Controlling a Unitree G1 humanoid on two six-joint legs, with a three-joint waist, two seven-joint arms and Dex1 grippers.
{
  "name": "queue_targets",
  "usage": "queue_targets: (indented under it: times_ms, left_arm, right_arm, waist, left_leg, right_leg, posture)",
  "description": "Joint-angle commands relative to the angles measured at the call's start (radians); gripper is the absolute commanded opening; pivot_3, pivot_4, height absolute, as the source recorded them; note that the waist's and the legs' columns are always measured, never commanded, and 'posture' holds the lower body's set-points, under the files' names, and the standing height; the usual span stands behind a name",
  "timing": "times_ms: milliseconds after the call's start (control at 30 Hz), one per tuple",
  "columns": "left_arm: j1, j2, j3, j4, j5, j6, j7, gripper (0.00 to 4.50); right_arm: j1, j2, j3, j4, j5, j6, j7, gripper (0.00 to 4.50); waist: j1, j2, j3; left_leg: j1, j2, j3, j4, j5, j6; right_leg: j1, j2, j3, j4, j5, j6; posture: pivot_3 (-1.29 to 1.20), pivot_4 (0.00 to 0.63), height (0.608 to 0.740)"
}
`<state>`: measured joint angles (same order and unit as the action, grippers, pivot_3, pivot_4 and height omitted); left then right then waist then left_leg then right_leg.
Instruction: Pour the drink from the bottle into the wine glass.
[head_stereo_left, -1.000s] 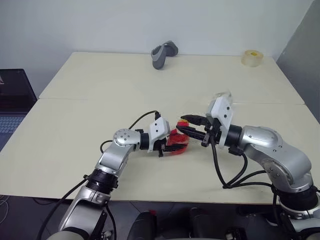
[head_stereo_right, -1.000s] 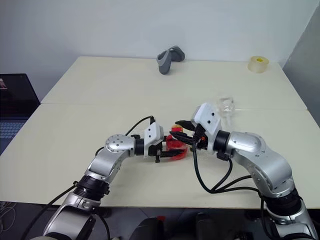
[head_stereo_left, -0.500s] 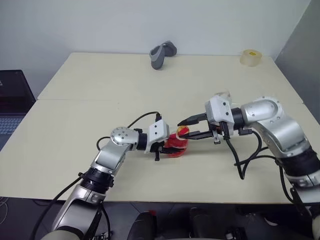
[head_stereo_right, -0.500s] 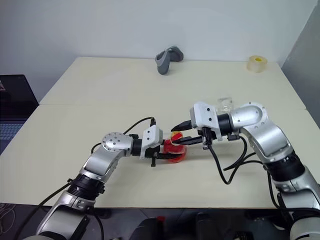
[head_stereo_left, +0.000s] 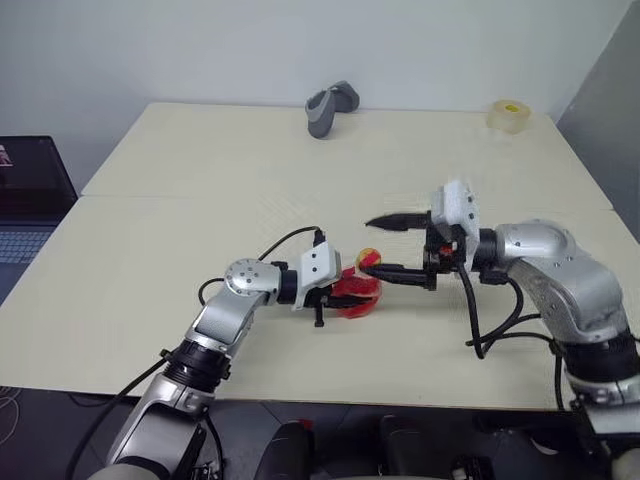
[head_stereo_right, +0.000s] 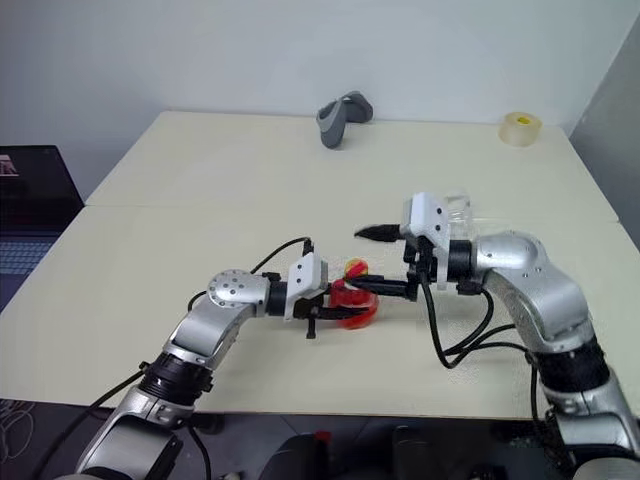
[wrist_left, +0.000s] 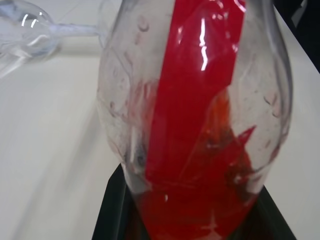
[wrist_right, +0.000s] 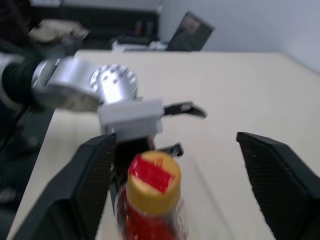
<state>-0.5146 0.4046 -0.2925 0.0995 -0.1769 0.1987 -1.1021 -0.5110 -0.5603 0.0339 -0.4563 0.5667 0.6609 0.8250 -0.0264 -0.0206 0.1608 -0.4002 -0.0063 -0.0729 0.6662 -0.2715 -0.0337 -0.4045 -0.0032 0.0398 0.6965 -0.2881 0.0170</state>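
A pale cream table (head_stereo_left: 200, 180), made of two tops joined along a seam, stands against a plain light wall, and a dark laptop (head_stereo_left: 30, 200) sits off its edge at about nine o'clock in the head views. Far back on the table, near twelve o'clock, lies a grey curved object (head_stereo_left: 328, 107), and a tape roll (head_stereo_left: 509, 115) rests toward the far corner at about one o'clock. Near the front centre of the table the left gripper (head_stereo_left: 340, 296) is clamped on the body of the bottle (head_stereo_left: 357, 292), which stands on the table top; the left wrist view shows the clear rounded body close up between the two black fingers (wrist_left: 112, 215), the drink (wrist_left: 200, 125) glowing red inside it. The yellow-and-red cap (wrist_right: 153, 176) is on the neck (its red top faces the right wrist camera). The right gripper (head_stereo_left: 385, 246) reaches in level from three o'clock with its fingers spread wide apart, one above the cap and one beside it; whether the lower one touches the bottle cannot be told. The wine glass (head_stereo_right: 455, 212) stands just behind the right wrist, mostly hidden by it, at about two o'clock from the bottle; the left wrist view shows its clear bowl (wrist_left: 25, 25).
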Motion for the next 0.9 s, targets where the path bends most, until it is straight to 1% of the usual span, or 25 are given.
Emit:
queue_targets:
  times_ms: [33,100,167,267,400,633,700,733,800,867,900]
  left_arm:
    - [-0.023,-0.029,0.052,-0.026,-0.037,0.017,0.046,0.98]
    - [-0.031,-0.041,0.058,-0.015,-0.038,0.022,0.060,0.98]
    - [-0.044,-0.054,0.059,0.001,-0.038,0.022,0.070,0.95]
    - [-0.064,-0.068,0.050,0.028,-0.031,0.009,0.075,0.92]
    - [-0.083,-0.078,0.048,0.049,-0.032,0.004,0.073,0.92]
    - [-0.093,-0.075,0.044,0.061,-0.026,-0.004,0.061,0.92]
    - [-0.094,-0.074,0.044,0.063,-0.025,-0.006,0.062,0.91]
    - [-0.094,-0.074,0.043,0.063,-0.024,-0.006,0.062,0.90]
    - [-0.094,-0.073,0.043,0.063,-0.023,-0.007,0.063,0.90]
    - [-0.093,-0.072,0.042,0.061,-0.023,-0.007,0.063,0.90]
    - [-0.090,-0.071,0.042,0.058,-0.022,-0.006,0.063,0.90]
  right_arm:
    - [0.118,0.116,-0.068,-0.215,0.016,0.071,-0.278,4.32]
    - [0.173,0.181,-0.045,-0.286,-0.015,0.086,-0.383,4.32]
    - [0.220,0.223,-0.003,-0.328,-0.049,0.096,-0.457,4.32]
    - [0.248,0.259,0.032,-0.346,-0.085,0.104,-0.531,4.32]
    - [0.242,0.259,0.049,-0.342,-0.125,0.091,-0.564,4.32]
    - [0.232,0.261,0.074,-0.325,-0.141,0.094,-0.569,4.32]
    - [0.229,0.262,0.080,-0.318,-0.144,0.092,-0.564,3.94]
    - [0.227,0.267,0.078,-0.313,-0.142,0.092,-0.566,3.67]
    - [0.221,0.266,0.080,-0.307,-0.147,0.086,-0.560,3.05]
    - [0.218,0.271,0.077,-0.302,-0.145,0.083,-0.558,2.25]
    - [0.217,0.270,0.075,-0.299,-0.142,0.081,-0.553,1.96]
  waist:
    - [0.000,0.000,0.000]
    - [-0.001,0.000,0.000]
    - [-0.002,0.001,0.000]
    - [-0.003,0.001,0.000]
    - [-0.003,0.001,0.000]
    - [-0.003,0.001,0.000]
    - [-0.003,0.001,0.000]
    - [-0.003,0.001,0.000]
    - [-0.004,0.001,0.000]
    - [-0.004,0.001,0.000]
    - [-0.004,0.001,0.000]
  left_leg:
    - [0.000,0.000,0.000,0.000,0.000,0.000]
    - [0.000,0.000,0.000,-0.001,0.000,0.000]
    - [0.000,0.000,0.001,-0.001,0.000,0.000]
    - [0.001,0.000,0.000,-0.001,0.000,0.000]
    - [0.001,0.000,0.001,-0.001,0.000,0.000]
    - [0.001,0.000,0.001,-0.001,0.000,0.000]
    - [0.001,0.000,0.001,-0.001,0.000,0.000]
    - [0.001,-0.001,0.001,-0.001,0.000,0.000]
    - [0.001,-0.001,0.001,-0.001,0.000,0.000]
    - [0.001,0.000,0.001,-0.001,0.000,0.000]
    - [0.001,-0.001,0.001,-0.001,0.000,0.000]
  right_leg:
    - [0.000,0.000,0.000,0.000,0.000,0.000]
    - [0.000,0.000,0.000,0.000,0.000,0.000]
    - [0.000,0.000,0.001,0.000,0.000,0.000]
    - [0.000,0.001,0.000,0.000,0.000,0.000]
    - [0.000,0.001,0.000,0.000,0.000,0.000]
    - [0.000,0.001,0.000,0.000,0.000,0.000]
    - [0.000,0.001,0.000,0.000,0.000,0.000]
    - [0.000,0.001,0.000,0.000,0.000,0.000]
    - [0.000,0.001,0.000,0.000,0.000,0.000]
    - [0.000,0.001,0.000,0.000,0.000,0.000]
    - [0.000,0.001,0.000,0.000,0.000,0.000]
  posture:
    - [0.00,0.150,0.740]
    - [0.00,0.150,0.740]
    - [0.00,0.150,0.740]
    - [0.00,0.150,0.740]
    - [0.00,0.150,0.740]
    - [0.00,0.150,0.740]
    - [0.00,0.150,0.740]
    - [0.00,0.150,0.740]
    - [0.00,0.150,0.740]
    - [0.00,0.150,0.740]
    - [0.00,0.150,0.740]
